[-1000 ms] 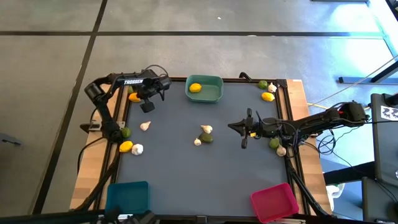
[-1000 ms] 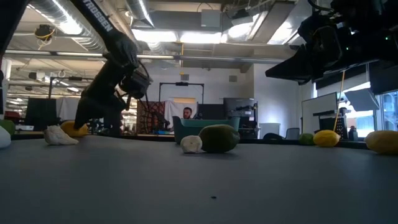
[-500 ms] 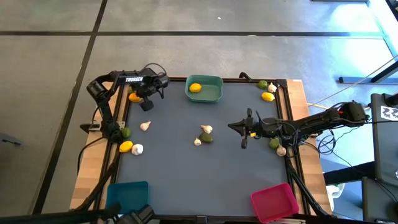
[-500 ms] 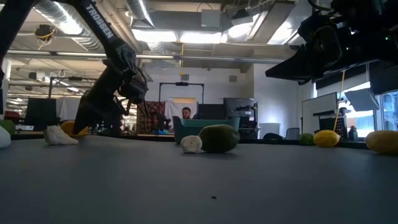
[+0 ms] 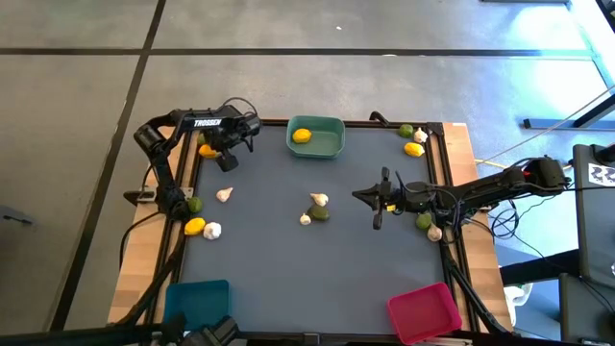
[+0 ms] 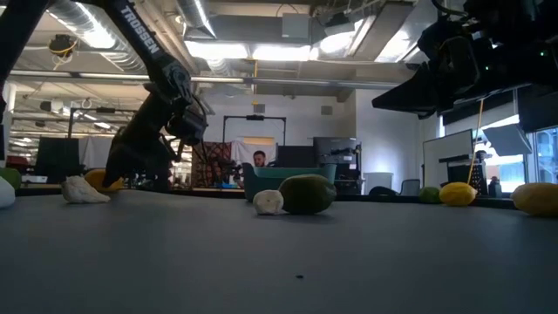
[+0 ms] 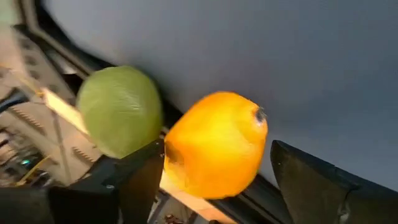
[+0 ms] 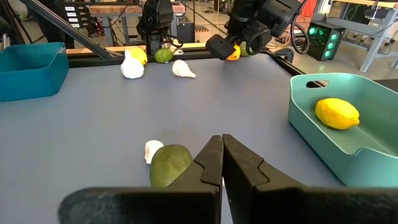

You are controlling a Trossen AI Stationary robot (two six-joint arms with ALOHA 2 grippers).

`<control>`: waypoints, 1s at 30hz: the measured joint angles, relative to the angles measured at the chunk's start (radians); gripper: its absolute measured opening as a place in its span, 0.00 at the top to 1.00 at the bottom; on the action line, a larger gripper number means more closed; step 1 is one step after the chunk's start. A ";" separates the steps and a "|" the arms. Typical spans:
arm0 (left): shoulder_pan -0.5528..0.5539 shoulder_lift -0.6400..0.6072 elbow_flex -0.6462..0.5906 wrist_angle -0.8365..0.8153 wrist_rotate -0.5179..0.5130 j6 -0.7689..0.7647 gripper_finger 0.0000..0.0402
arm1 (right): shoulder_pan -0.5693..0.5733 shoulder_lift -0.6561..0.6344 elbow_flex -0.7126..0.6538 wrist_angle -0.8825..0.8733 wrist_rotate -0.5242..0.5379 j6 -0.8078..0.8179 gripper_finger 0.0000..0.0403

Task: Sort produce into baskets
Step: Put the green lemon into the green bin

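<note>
The left gripper (image 5: 209, 151) reached down at the table's (image 5: 317, 269) far-left edge, fingers (image 7: 130, 180) spread either side of a lemon (image 7: 214, 144), contact unclear. A lime (image 7: 119, 111) lay just beside. The right gripper (image 5: 377, 204) waited closed, empty, mid-table.

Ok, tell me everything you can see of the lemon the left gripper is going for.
The lemon is orange-yellow, rounded, with a small dark nub at one end and a dimpled peel. It lies at the table's far left edge, by the rail, next to a lime. The left gripper has its open fingers on either side of it; whether they touch it I cannot tell. From above, the arm hides only part of it.
</note>
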 joint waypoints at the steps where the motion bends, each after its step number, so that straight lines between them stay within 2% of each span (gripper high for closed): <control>1: 0.000 0.000 0.000 0.000 0.014 -0.001 0.31 | 0.000 0.000 0.000 0.000 0.000 0.000 0.98; 8: 0.000 0.000 0.000 0.020 0.082 0.009 0.39 | 0.000 0.000 0.000 0.000 0.000 0.000 0.98; 23: -0.001 0.000 0.000 0.013 0.087 0.011 0.55 | 0.000 0.000 0.000 -0.027 0.000 0.000 0.98; 30: -0.011 -0.021 0.000 0.013 0.087 0.011 0.57 | 0.000 0.000 0.000 -0.027 0.000 0.000 0.98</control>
